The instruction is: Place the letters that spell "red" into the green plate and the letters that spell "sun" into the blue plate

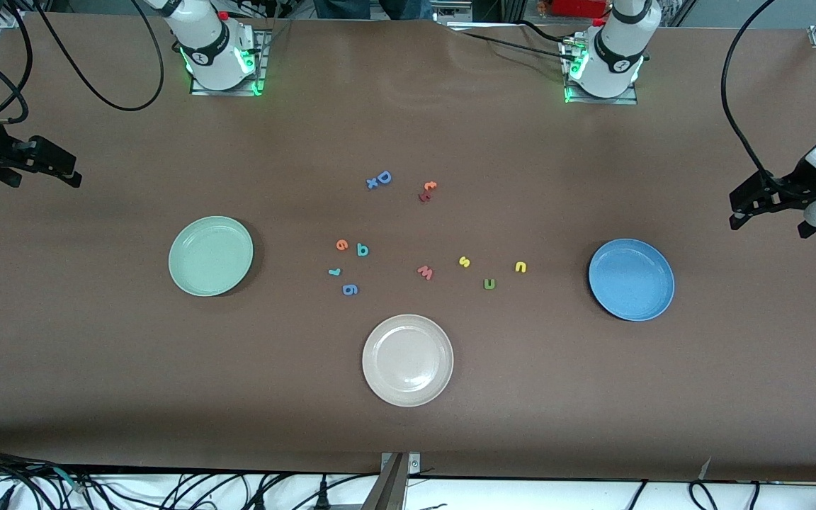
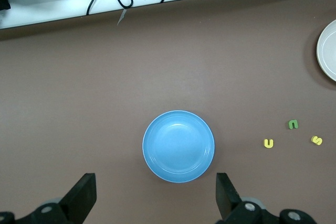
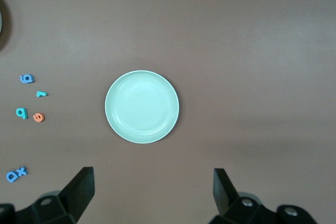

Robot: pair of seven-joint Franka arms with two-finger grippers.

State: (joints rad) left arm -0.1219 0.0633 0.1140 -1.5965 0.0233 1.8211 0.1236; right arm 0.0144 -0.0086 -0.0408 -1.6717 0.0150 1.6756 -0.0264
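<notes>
Nothing had yet been sorted: the green plate [image 1: 210, 256] and the blue plate [image 1: 631, 279] both lay empty on the counter [image 1: 408, 439], so the work stood at its very first step.

Taking the cream plate [image 1: 407, 360] as the landmark, the green plate sat toward the right arm's end of the counter from it and the blue plate toward the left arm's end, both a little farther from the front camera. Between them, farther from the camera than the cream plate, lay the orange "e" [image 1: 341, 245], teal "d" [image 1: 362, 249] and pale teal "r" [image 1: 334, 271] on the green plate's side, and the yellow "s" [image 1: 464, 262], green arch letter [image 1: 489, 284] and yellow arch letter [image 1: 520, 267] on the blue plate's side.

The right gripper [image 1: 61, 168] hung high over its end of the counter, fingers [image 3: 79, 190] spread wide and empty; the left gripper [image 1: 751, 202] did likewise, fingers [image 2: 227, 195] wide. Both arms waited.

The next move probably called for one arm to descend on a tiny letter and pinch it precisely, avoiding the blue "g" [image 1: 350, 289] and the pink "w" [image 1: 425, 272].
</notes>
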